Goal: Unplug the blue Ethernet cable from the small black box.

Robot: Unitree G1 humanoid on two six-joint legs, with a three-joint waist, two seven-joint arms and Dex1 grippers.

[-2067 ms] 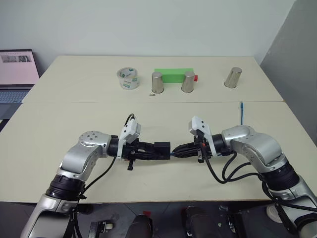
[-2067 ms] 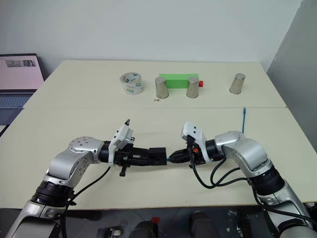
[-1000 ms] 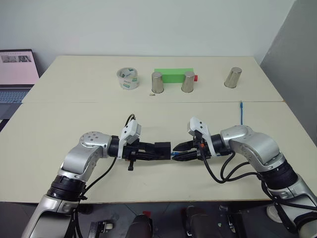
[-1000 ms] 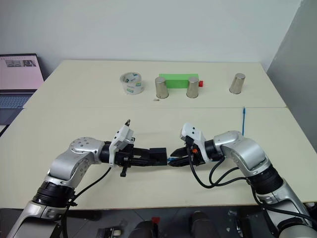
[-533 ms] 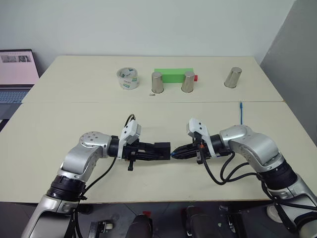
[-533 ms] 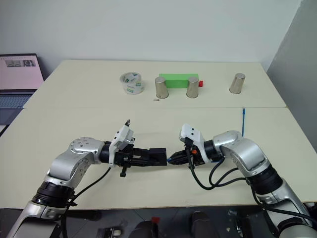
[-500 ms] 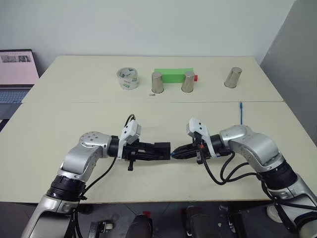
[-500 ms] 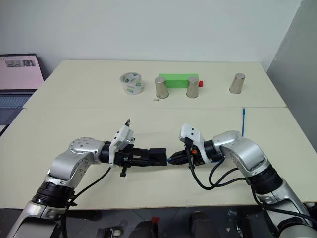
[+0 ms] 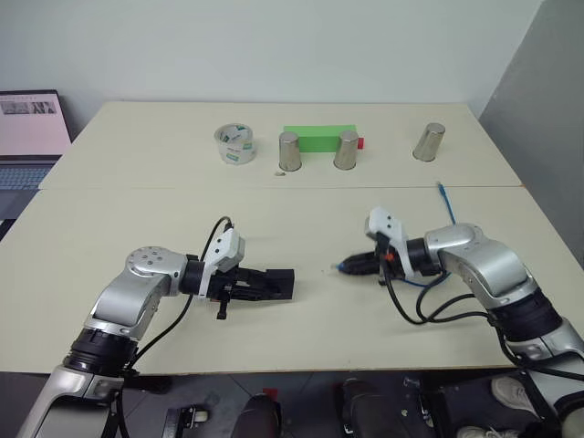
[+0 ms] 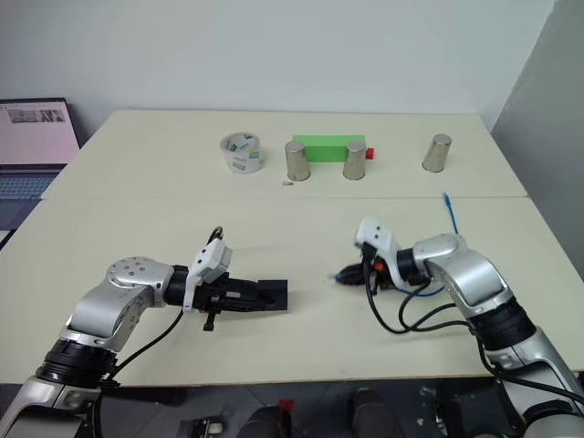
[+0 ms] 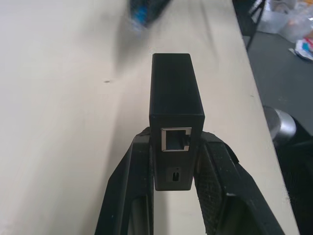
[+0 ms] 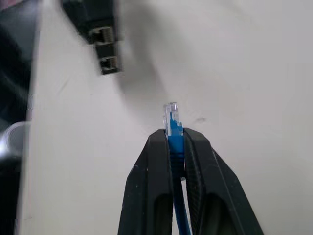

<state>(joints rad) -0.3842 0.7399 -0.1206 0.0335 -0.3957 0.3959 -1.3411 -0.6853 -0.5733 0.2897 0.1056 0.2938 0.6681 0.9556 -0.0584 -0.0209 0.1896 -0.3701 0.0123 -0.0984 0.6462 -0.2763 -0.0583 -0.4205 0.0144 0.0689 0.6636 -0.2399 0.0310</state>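
The two arms have moved apart over the wide cream-coloured table [image 9: 109, 228]: half a second ago the grippers nearly met in the middle, and now a clear stretch of bare table lies between them. This means the plug has come out, so I judge the main step of the task is done.

The left gripper [image 9: 258, 286] is closed on the small matte black squarish plastic box [image 9: 278, 285], clamping its sides between both fingers; in the left wrist view the port facing the camera is empty. The box is held low over the near half of the table, left of centre.

The right gripper [image 12: 175, 133] is closed on the thin bright blue Ethernet cable [image 12: 174, 128], just behind its small clear plug, which sticks out free past the fingertips. The cable runs back along the right arm, and its other end [image 9: 444, 194] lies on the table further away.

What remains, I think, is only to put both things down.
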